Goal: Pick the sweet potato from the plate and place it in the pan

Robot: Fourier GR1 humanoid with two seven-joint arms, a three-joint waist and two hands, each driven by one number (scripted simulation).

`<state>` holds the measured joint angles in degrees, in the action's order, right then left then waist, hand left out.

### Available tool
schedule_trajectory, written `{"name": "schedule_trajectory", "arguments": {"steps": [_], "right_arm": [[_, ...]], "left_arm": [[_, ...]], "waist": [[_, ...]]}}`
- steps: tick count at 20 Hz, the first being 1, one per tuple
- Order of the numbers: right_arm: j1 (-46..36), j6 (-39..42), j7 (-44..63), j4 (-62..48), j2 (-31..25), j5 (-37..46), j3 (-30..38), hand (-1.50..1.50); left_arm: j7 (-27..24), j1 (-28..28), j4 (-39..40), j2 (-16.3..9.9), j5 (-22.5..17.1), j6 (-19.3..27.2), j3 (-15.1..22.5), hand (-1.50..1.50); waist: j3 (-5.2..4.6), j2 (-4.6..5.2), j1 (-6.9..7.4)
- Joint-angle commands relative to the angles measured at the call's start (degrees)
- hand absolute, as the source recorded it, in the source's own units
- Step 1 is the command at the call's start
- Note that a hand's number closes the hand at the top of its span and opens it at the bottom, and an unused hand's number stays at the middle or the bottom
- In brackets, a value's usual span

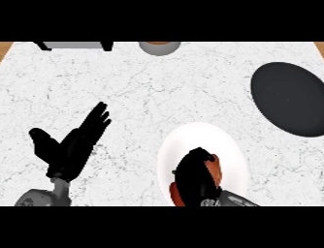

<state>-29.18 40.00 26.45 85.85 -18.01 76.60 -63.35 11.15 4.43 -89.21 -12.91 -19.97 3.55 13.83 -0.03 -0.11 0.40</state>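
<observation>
Item count as I look down at my counter [157,97]: one white plate [226,140], carrying one sweet potato [213,167]. One dark pan [294,99] at the right. One round cup-like object [157,47] at the far edge, partly cut off. One grey, black-framed object [75,45] at the far left, also cut off. Two hands: my left hand [72,145] and my right hand [193,177].

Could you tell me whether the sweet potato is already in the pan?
No, the sweet potato is over the white plate under the right robot hand, while the dark pan sits apart.
</observation>
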Motion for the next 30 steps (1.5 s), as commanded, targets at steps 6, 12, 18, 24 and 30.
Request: {"name": "schedule_trajectory", "arguments": {"steps": [6,12,18,24,30], "right_arm": [[12.7,-12.4,3.0,6.7,0.6,-7.9,16.4,1.50],[23.6,-26.8,7.9,17.2,2.7,-12.2,26.7,1.50],[28.2,-37.5,8.2,33.5,0.4,-10.3,31.6,1.50],[33.7,-42.2,5.0,44.2,3.0,-24.6,40.8,1.50],[35.3,-47.7,-7.2,32.4,3.2,-40.5,54.2,1.50]], "left_arm": [[-1.2,-1.4,0.5,0.5,1.4,1.4,-2.0,0.00],[-0.6,-2.2,-1.0,0.4,-0.2,0.4,-2.6,0.00],[-1.1,-3.7,-1.3,0.1,0.1,-0.7,-2.0,0.00],[0.5,-0.5,0.1,-0.2,-0.4,-1.1,-3.5,0.00],[-0.3,-1.3,-0.4,-0.2,-0.1,-3.0,-3.6,0.00]], "waist": [[0.23,-0.05,-3.57],[0.16,-0.30,-3.43],[0.11,-0.41,-2.36],[0.13,0.04,-1.74],[0.14,0.28,-0.37]]}}
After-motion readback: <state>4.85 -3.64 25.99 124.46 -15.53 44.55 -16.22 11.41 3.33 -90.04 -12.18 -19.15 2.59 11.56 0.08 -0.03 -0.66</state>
